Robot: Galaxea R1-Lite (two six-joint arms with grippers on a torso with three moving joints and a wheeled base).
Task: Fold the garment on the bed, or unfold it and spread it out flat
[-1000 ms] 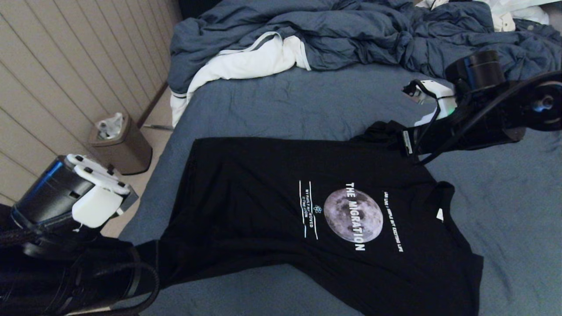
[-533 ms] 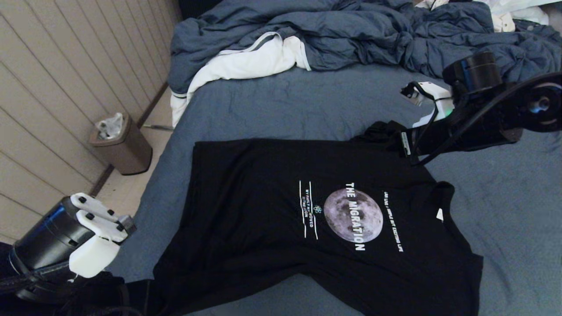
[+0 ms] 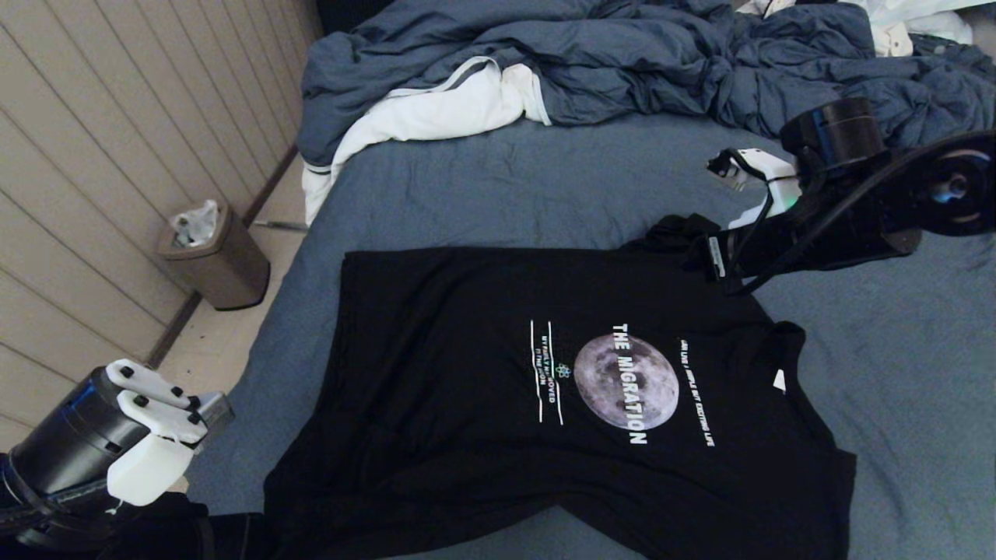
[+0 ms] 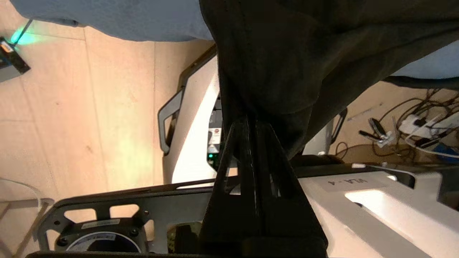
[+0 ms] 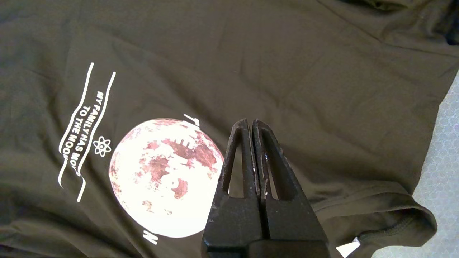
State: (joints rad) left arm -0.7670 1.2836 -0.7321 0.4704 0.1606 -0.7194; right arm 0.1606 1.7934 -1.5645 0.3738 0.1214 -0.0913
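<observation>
The black T-shirt (image 3: pixel 467 373) lies print-up on the blue-grey bed (image 3: pixel 506 187), its moon print (image 3: pixel 626 381) facing me and its collar toward the right. My left gripper (image 4: pixel 251 120) is shut on the shirt's near hem corner (image 4: pixel 279 53), which hangs past the bed's near-left edge; in the head view that gripper (image 3: pixel 226 537) is at the bottom-left, its fingers at the lower edge. My right gripper (image 5: pixel 251 122) hovers shut and empty over the chest (image 5: pixel 287 53), beside the moon (image 5: pixel 161 179). In the head view it (image 3: pixel 708 260) sits by the bunched far sleeve (image 3: pixel 673 229).
A rumpled blue-grey duvet (image 3: pixel 622 62) and a white cloth with grey trim (image 3: pixel 436 109) fill the far end of the bed. A brown bin (image 3: pixel 214 257) stands on the floor by the panelled wall. Below the hanging corner are the robot's base (image 4: pixel 193 143) and floor cables (image 4: pixel 412 125).
My left arm has dropped lower and nearer, drawing the shirt's near hem corner toward the bed's near-left edge. The right arm has shifted only slightly.
</observation>
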